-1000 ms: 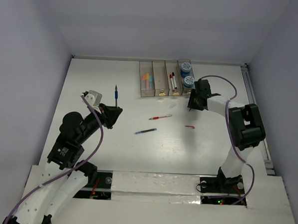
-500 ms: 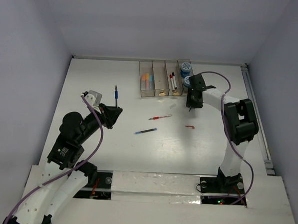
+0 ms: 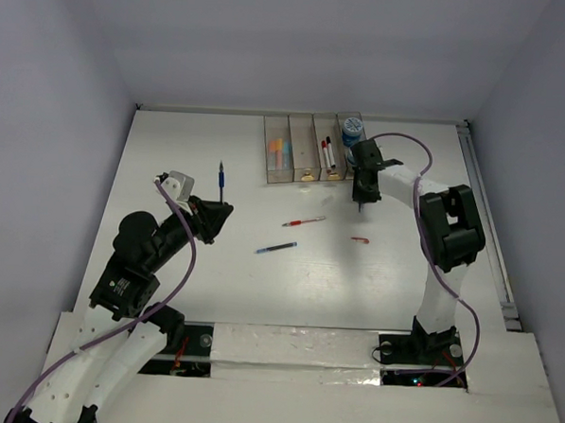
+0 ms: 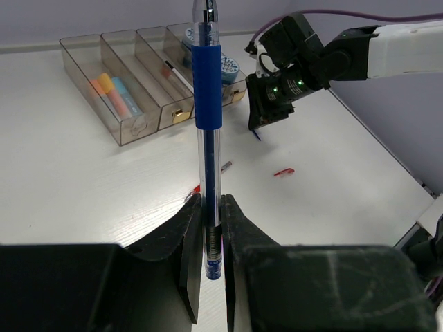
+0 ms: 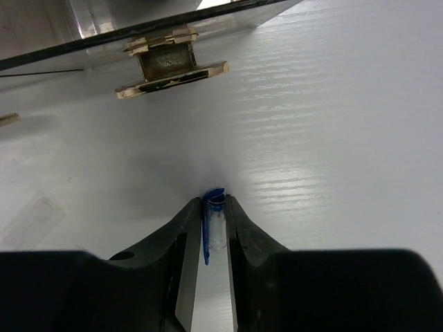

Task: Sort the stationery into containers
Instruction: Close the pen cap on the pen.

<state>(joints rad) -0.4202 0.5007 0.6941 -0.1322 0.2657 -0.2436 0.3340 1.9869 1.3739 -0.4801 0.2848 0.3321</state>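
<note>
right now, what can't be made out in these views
1. Right wrist: blue-tipped clear piece runs between the right gripper fingers, its length hidden.
2. Left wrist: blue pen has its upper end cut off by the top of the picture.
3. Top external: right arm covers the near end of the rightmost bin.
4. Top external: small red item too small to identify.

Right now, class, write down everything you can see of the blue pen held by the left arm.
The blue pen has a clear plastic-looking barrel with a dark ink tube inside, a blue grip sleeve on its upper part and a clear tapered tip. It stands upright in the wrist view, pinched near its lower end by the left end effector, which alone touches it. Seen from above, it points toward the far side.
</note>
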